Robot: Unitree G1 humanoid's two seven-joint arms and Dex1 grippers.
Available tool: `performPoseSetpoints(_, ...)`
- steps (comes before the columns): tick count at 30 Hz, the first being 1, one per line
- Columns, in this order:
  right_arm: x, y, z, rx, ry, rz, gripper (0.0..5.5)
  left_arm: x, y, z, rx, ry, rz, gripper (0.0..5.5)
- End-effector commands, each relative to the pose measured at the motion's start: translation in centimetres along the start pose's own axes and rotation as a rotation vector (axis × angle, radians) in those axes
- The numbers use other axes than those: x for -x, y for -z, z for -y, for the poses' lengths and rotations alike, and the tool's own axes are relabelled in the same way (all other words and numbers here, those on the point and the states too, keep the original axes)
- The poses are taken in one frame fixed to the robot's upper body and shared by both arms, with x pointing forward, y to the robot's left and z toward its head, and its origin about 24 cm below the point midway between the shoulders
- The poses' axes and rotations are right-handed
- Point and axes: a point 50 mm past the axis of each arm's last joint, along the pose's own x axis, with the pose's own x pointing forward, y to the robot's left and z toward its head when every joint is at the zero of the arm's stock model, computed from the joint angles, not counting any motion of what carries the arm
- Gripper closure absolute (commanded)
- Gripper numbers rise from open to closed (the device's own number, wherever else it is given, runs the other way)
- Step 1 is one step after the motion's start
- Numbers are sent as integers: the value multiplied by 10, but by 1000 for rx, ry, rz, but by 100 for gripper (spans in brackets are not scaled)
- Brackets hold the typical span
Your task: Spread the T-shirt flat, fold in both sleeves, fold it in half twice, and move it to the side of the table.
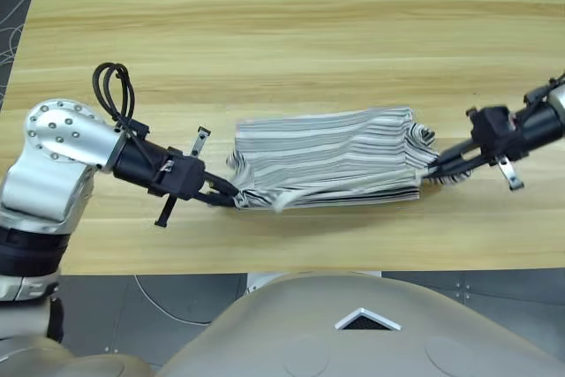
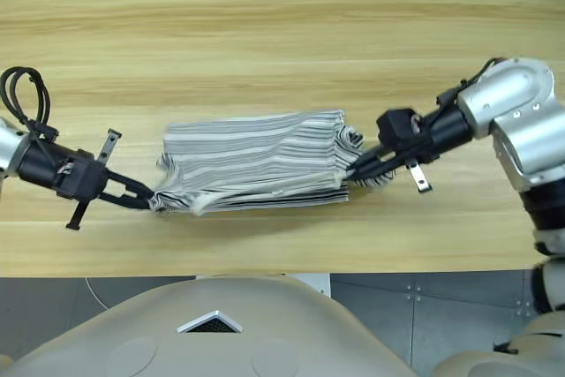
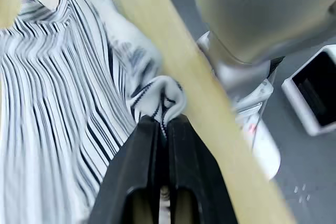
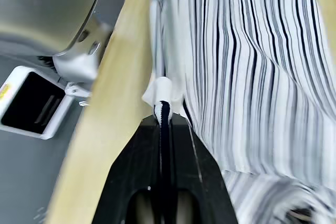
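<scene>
Folded striped T-shirt [image 1: 327, 158] mid-frame on table [image 1: 265, 33], stretched between both jaws; left gripper [image 1: 231, 197] clenched on its lower-left corner, right gripper [image 1: 430, 171] clenched on right edge.

One white rectangular box with black recess [image 3: 314, 94] noted on grey floor [image 3: 310, 182], lower than and well apart from left pincer [image 3: 164, 122]; thin pale cable [image 1: 154, 299] on same floor.

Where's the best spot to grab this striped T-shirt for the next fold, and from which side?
Take the T-shirt by its two near corners, coming in low from each short end. It forms a long folded band by the near edge of the table, so its corners stick out sideways. The left tool and right tool are pinched shut there.
</scene>
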Motion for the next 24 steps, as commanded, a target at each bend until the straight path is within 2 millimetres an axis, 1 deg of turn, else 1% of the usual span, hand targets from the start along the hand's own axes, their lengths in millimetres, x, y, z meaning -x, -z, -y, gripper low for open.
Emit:
performPoseSetpoints(1,3,-10,-17,-1,-57,-45,540,9,-20,3,-38,27,0,539)
performPoseSetpoints(3,5,-13,-13,23,-38,-47,540,11,-18,-1,-27,6,-6,539)
performPoseSetpoints(4,8,-15,-6,40,-6,-41,540,14,-19,-9,-39,-48,1,539)
performPoseSetpoints(5,11,-17,5,85,55,-41,540,19,-18,-22,-84,-140,-35,539)
performPoseSetpoints(7,17,-24,45,200,292,-49,540,33,-6,-61,-203,-395,-234,539)
performPoseSetpoints(9,18,-31,87,308,532,-121,540,53,11,-106,-389,-657,-607,539)
performPoseSetpoints(10,17,-34,102,370,610,-175,540,61,15,-123,-505,-724,-762,539)
performPoseSetpoints(12,15,-41,131,505,762,-330,540,71,17,-154,-710,-816,-983,539)
performPoseSetpoints(13,13,-43,142,577,811,-411,540,73,18,-164,-786,-830,-1054,539)
performPoseSetpoints(15,1,-45,164,731,869,-587,540,68,31,-184,-919,-818,-1187,539)
performPoseSetpoints(17,-10,-48,180,878,896,-724,540,61,47,-195,-1007,-761,-1304,539)
performPoseSetpoints(18,-15,-52,187,954,906,-784,540,58,56,-197,-1032,-736,-1349,539)
performPoseSetpoints(20,-30,-56,200,1154,883,-957,540,53,76,-195,-1059,-677,-1439,539)
performPoseSetpoints(22,-44,-59,208,1337,843,-1076,540,45,92,-190,-1075,-626,-1485,539)
performPoseSetpoints(24,-58,-60,211,1406,831,-1085,540,33,104,-185,-1076,-597,-1479,539)
